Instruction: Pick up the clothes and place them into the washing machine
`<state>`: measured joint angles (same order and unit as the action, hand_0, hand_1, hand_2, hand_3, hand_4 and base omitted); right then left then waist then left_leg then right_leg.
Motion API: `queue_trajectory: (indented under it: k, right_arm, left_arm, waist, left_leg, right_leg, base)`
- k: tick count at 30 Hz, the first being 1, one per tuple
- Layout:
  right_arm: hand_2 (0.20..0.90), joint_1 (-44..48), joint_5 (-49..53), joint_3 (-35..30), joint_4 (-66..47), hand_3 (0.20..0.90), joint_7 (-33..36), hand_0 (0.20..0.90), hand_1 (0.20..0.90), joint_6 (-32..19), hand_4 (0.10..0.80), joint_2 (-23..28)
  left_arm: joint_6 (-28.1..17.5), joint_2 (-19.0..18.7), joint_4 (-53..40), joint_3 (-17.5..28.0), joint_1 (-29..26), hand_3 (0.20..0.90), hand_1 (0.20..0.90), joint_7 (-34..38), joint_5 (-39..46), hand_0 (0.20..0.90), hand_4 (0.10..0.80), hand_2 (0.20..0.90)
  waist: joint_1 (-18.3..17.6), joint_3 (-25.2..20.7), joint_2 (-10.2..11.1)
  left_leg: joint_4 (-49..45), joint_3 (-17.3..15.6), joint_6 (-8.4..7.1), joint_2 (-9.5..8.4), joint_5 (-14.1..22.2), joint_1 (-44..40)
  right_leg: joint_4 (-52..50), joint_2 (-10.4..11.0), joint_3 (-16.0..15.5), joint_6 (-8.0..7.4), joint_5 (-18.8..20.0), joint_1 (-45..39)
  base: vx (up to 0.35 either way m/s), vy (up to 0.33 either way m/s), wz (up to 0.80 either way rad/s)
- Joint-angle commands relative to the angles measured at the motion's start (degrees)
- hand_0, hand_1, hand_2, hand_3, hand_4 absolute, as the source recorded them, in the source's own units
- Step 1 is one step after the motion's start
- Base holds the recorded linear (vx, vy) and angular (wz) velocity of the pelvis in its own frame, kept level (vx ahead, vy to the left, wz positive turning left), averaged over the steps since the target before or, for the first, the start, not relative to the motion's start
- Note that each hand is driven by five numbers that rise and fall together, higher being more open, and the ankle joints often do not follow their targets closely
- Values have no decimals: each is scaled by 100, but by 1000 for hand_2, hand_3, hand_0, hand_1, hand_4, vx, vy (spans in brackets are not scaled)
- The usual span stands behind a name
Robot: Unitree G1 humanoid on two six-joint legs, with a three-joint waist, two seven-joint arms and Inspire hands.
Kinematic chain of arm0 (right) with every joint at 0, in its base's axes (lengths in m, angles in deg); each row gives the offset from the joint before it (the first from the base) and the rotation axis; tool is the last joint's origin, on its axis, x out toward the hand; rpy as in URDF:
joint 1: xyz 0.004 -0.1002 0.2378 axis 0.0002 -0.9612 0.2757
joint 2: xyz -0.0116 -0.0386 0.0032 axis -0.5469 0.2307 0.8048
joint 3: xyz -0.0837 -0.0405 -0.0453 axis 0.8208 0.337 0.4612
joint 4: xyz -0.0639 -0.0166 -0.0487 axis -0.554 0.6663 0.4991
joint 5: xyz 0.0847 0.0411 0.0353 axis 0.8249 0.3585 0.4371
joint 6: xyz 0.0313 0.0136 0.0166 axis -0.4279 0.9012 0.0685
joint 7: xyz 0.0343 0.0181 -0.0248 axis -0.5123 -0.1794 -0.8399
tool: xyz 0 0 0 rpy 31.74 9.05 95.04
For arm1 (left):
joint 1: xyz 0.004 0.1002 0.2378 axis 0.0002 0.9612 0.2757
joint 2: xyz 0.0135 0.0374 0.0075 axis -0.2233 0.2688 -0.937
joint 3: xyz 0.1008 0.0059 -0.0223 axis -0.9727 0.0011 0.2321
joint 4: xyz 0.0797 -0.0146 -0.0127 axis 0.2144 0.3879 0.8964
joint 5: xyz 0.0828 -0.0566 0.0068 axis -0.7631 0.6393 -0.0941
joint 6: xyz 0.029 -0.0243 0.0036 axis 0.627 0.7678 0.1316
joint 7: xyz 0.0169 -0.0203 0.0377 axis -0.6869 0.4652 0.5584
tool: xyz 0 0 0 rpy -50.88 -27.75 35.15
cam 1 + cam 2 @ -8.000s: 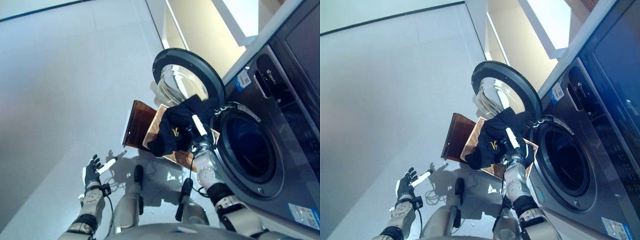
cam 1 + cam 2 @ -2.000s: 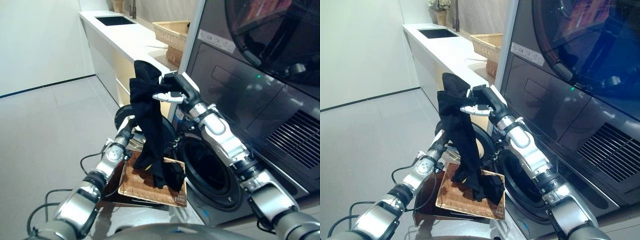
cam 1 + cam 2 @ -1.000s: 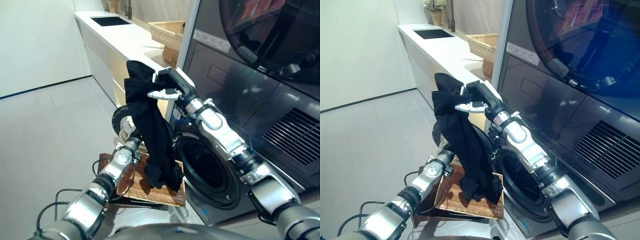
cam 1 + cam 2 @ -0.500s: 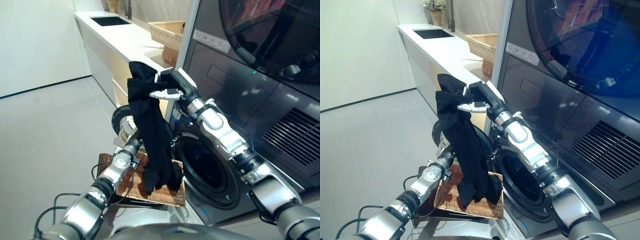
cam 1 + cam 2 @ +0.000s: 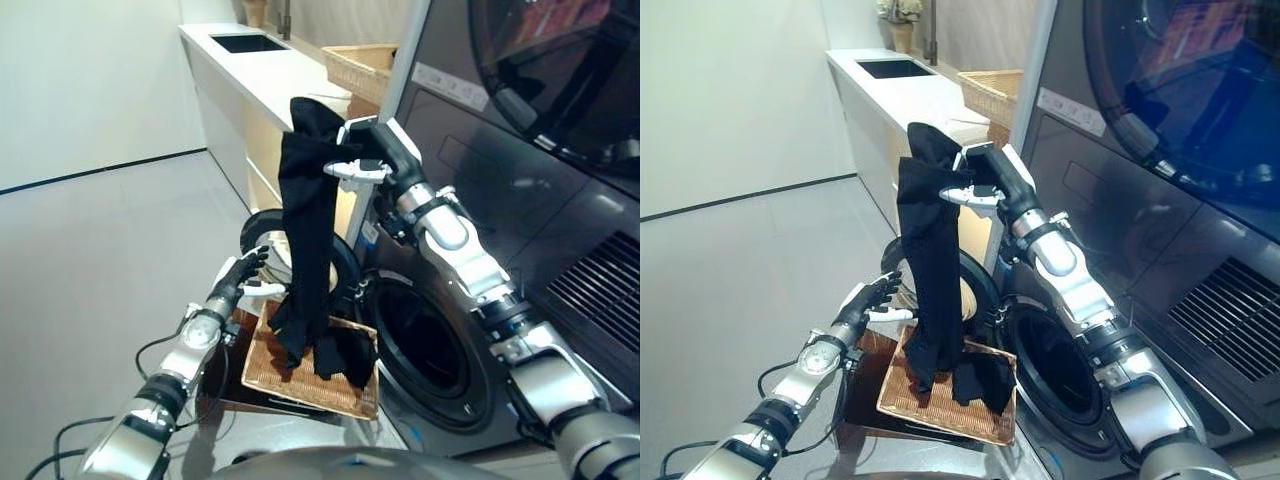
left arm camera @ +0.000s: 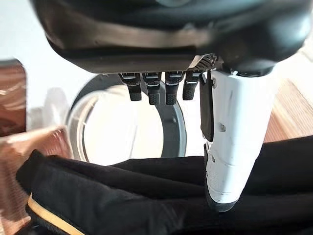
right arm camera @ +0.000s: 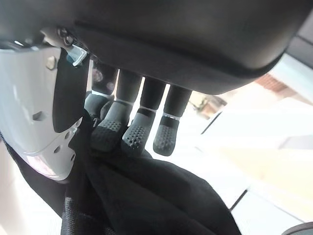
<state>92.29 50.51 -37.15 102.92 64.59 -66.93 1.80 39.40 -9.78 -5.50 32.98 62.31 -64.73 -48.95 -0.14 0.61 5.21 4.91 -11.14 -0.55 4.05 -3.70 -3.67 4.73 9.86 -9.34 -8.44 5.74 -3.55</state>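
The left robot hand hovers low beside the hanging cloth, fingers spread and relaxed, holding nothing; its wrist view shows the thumb just in front of dark fabric, not gripping it. Next comes the black garment, a long dark piece dangling almost straight down, its lower end bunched on the woven basket on the floor. Behind it stands the open round door of the washing machine. The right robot hand holds the garment's top end high, thumb and fingers curled and pinching the cloth. The drum opening sits low, to the right of the basket. To do this step well, the right arm should probably swing the cloth toward the opening and lower it, while the left gathers the trailing end so nothing snags the door rim.
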Motion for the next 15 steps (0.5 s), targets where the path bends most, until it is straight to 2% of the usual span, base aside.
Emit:
queue_trajectory:
  k: [1, 7, 15]
  right_arm:
    - [200, 597, 52, -588, -9, 200, 154, 200, 200, -460, 300, 147]
    - [200, 645, 35, -590, 39, 200, 132, 200, 200, -453, 300, 124]
    - [200, 742, 32, -503, 67, 200, 141, 200, 200, -407, 300, 9]
  left_arm:
    - [-482, -241, -194, 35, -556, 900, 900, 61, -116, 900, 800, 900]
    - [-480, -293, -319, 71, -448, 900, 900, -56, 10, 900, 800, 900]
    - [-461, 64, -562, -175, -559, 900, 900, -135, 185, 900, 800, 900]
  waist:
    - [229, -481, -61]
    - [259, -480, -52]
    - [259, -463, -17]
  left_leg:
    - [9, 139, -245, -26, 185, -212]
    - [9, 142, -244, -15, 186, -219]
    - [9, 172, -242, -10, 175, -200]
  right_leg:
    - [-93, 42, -139, -94, 233, -39]
    - [-88, 39, -142, -93, 234, -45]
    - [-94, 44, -162, -80, 234, -40]
  base:
    - [0, 0, 0]
    - [0, 0, 0]
    - [0, 0, 0]
